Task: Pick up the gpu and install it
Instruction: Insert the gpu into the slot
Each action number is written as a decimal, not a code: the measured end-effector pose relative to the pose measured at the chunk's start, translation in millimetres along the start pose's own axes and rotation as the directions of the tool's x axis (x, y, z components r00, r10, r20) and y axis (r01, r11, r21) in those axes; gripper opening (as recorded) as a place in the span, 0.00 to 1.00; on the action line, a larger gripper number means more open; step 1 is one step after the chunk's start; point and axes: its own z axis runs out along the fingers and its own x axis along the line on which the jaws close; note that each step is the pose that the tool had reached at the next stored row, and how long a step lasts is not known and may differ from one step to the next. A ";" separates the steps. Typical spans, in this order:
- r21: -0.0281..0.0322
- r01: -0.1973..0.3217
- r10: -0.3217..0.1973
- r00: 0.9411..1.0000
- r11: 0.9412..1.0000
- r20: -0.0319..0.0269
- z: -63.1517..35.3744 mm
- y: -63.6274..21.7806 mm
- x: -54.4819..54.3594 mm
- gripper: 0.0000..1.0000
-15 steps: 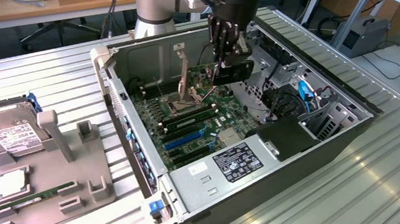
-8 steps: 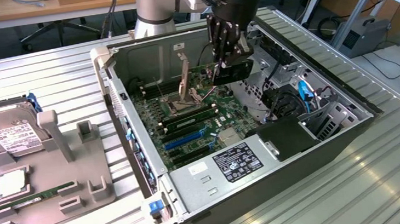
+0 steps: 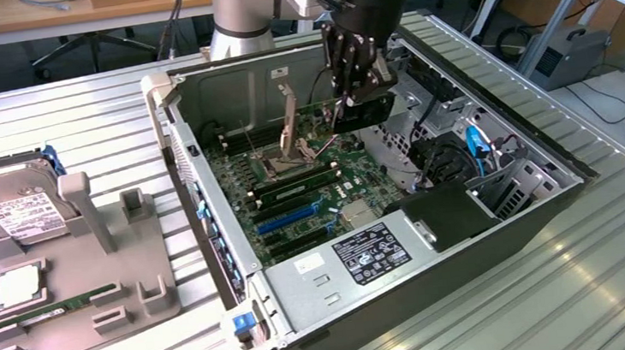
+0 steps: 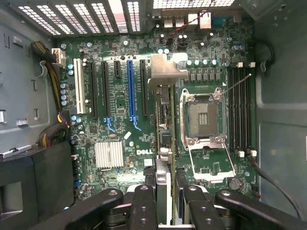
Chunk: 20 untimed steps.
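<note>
The gpu [image 4: 164, 143] is held edge-on, clamped between the fingers of the gripper [image 3: 358, 93], above the motherboard [image 4: 120, 139] inside the open computer case [image 3: 300, 288]. Its silver bracket [image 4: 165, 72] is seen hanging clear of the blue slot [image 4: 130, 88], with case walls near on both sides.

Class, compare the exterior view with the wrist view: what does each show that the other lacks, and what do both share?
Exterior only: the boxy silver hard drive with white label on the grey holder tray, beside the open computer case.
Wrist only: a straight-down view of the blue expansion slot and silver finned heatsink.
Both: the green motherboard, with the black fingers holding the thin green gpu card above it.
</note>
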 end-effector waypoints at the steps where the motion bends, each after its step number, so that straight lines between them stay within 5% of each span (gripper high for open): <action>1: 0.000 0.006 -0.006 1.000 1.000 0.000 0.0 0.0 0.0 0.27; 8: -0.001 0.059 -0.059 0.998 0.998 -0.001 0.0 0.0 0.0 0.27; 20: -0.002 0.061 -0.061 0.998 0.998 -0.001 0.4 1.5 0.1 0.27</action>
